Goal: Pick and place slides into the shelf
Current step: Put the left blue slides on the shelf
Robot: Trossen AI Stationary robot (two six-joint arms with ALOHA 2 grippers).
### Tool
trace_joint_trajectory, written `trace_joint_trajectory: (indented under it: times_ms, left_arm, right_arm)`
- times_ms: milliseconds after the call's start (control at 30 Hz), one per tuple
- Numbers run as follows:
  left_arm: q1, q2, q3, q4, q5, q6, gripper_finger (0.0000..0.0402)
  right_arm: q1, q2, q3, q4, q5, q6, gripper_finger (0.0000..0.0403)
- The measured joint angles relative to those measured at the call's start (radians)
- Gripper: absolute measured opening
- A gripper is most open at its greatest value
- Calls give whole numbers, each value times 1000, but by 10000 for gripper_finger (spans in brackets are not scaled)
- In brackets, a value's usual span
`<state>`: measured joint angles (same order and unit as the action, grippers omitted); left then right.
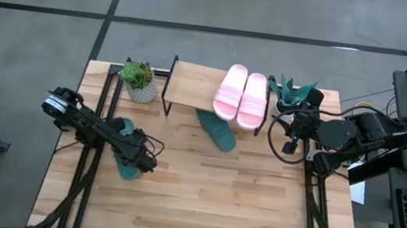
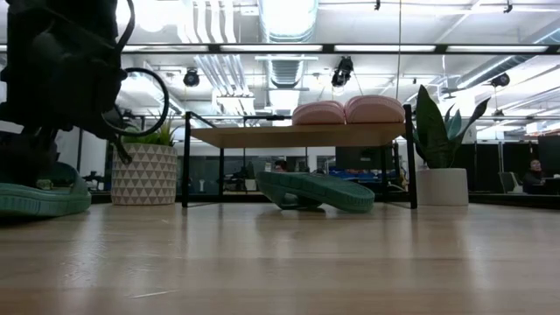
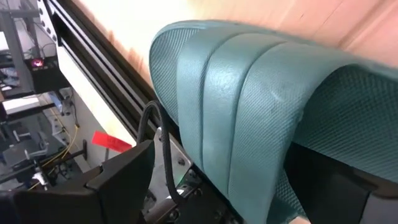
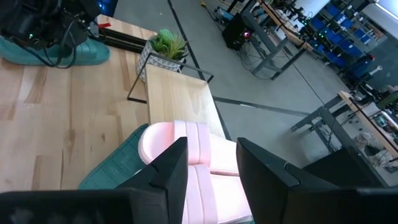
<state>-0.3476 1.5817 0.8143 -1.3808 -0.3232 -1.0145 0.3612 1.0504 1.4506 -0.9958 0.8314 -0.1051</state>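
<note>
Two light pink slides (image 1: pixel 241 97) lie side by side on the right half of the shelf (image 1: pixel 191 86) top. One dark green slide (image 1: pixel 217 131) lies on the table with its far end under the shelf; it also shows in the low view (image 2: pixel 315 191). The second green slide (image 1: pixel 125 168) lies near the table's left edge under my left gripper (image 1: pixel 133 154), which is shut on it. My right gripper (image 1: pixel 289 133) hovers open and empty just right of the shelf, with the pink slides (image 4: pixel 186 155) ahead of its fingers. My left gripper holds the green slide across its width at the ribbed strap (image 3: pixel 249 106). One finger (image 3: pixel 118 180) stands at the slide's outer edge; the other is partly hidden under the bulging strap. The fingers come from above and lie across the slide. The slide (image 2: pixel 39 199) sits level and low at the table.
A potted plant in a patterned pot (image 1: pixel 140 82) stands left of the shelf and a spiky plant in a white pot (image 1: pixel 294 93) right of it. The left half of the shelf top is bare. Black frame rails (image 1: pixel 92 154) run along the table's left and right sides.
</note>
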Motion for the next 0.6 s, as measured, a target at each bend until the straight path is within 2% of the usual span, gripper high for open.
trace_joint_trajectory:
  times_ms: [267, 600]
  left_arm:
    - [0, 0, -16, 21, 1, 0, 324]
    - [0, 0, -19, 22, 4, -2, 256]
  right_arm:
    - [0, 0, 0, 0, 0, 0, 130]
    - [0, 0, 0, 0, 0, 0, 128]
